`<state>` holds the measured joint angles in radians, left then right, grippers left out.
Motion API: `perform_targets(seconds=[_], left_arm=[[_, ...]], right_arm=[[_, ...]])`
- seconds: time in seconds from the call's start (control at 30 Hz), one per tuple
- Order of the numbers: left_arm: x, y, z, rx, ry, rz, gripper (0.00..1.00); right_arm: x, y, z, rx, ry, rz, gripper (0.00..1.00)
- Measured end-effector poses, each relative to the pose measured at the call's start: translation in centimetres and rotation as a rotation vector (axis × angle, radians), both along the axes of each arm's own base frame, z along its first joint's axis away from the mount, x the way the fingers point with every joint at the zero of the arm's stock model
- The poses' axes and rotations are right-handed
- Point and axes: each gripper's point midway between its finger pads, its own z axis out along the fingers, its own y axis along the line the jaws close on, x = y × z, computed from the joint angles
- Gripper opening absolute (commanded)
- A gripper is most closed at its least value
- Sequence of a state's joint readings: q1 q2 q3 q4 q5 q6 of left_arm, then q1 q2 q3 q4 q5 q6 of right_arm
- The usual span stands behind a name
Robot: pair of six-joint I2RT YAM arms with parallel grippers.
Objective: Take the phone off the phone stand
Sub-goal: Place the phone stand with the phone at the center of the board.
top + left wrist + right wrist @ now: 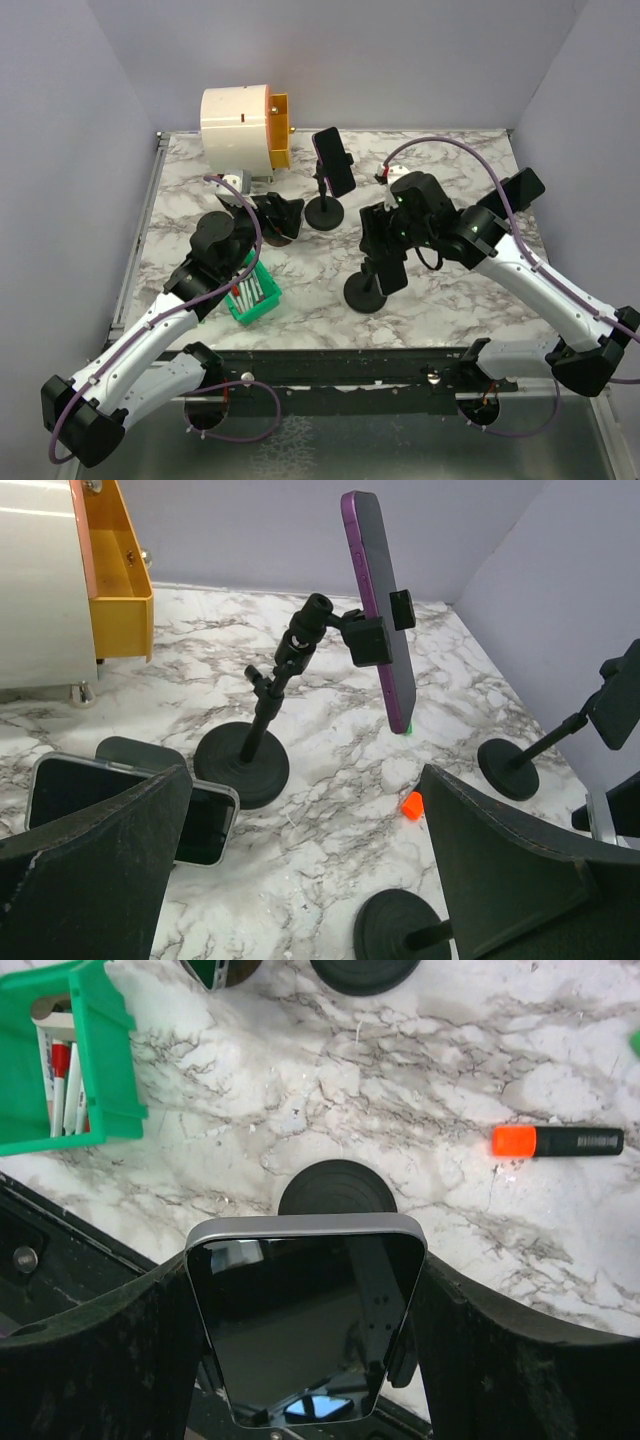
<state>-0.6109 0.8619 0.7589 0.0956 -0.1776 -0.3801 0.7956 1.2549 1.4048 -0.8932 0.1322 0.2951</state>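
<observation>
A dark phone with a silver rim (300, 1330) sits in the clamp of a black stand, whose round base (333, 1188) lies below it. My right gripper (302, 1272) is shut on this phone's two long sides, with a finger (110, 1350) pressed against each; in the top view the gripper (385, 255) is above the base (365, 293). A purple phone (380, 610) stands clamped in a second stand (240, 765) further back. My left gripper (305, 785) is open and empty, high over the table in front of that stand. Another phone (130, 810) is held sideways in another stand beside its left finger.
A green bin of pens (250, 295) sits by the left arm. An orange and black marker (555, 1142) lies right of the held stand. A white and yellow drawer unit (245, 125) stands at the back left. Another stand (510, 770) with a phone in its clamp is at the right.
</observation>
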Motion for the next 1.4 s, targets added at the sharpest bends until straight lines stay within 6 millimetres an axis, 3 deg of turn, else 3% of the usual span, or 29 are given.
perform_targets(seconds=[0.1, 0.27, 0.87, 1.0, 1.2, 1.4], left_arm=[[0.1, 0.2, -0.1, 0.004, 0.004, 0.009, 0.97], [0.1, 0.3, -0.3, 0.011, 0.009, 0.017, 0.96], [0.2, 0.3, -0.4, 0.013, 0.012, 0.018, 0.96], [0.2, 0.3, -0.5, 0.016, 0.016, 0.018, 0.96], [0.2, 0.3, -0.6, 0.023, 0.019, 0.018, 0.97], [0.1, 0.1, -0.6, 0.026, 0.016, 0.007, 0.95]], right_arm=[[-0.5, 0.3, -1.0, -0.003, 0.019, -0.013, 0.59], [-0.5, 0.8, -1.0, -0.001, 0.003, -0.041, 0.63], [1.2, 2.0, -0.5, 0.031, -0.036, -0.097, 0.99], [1.4, 2.2, -0.2, 0.04, -0.047, -0.093, 1.0], [1.7, 2.3, 2.7, 0.081, -0.104, -0.093, 1.0], [0.5, 0.1, 5.8, 0.197, -0.254, -0.087, 1.0]])
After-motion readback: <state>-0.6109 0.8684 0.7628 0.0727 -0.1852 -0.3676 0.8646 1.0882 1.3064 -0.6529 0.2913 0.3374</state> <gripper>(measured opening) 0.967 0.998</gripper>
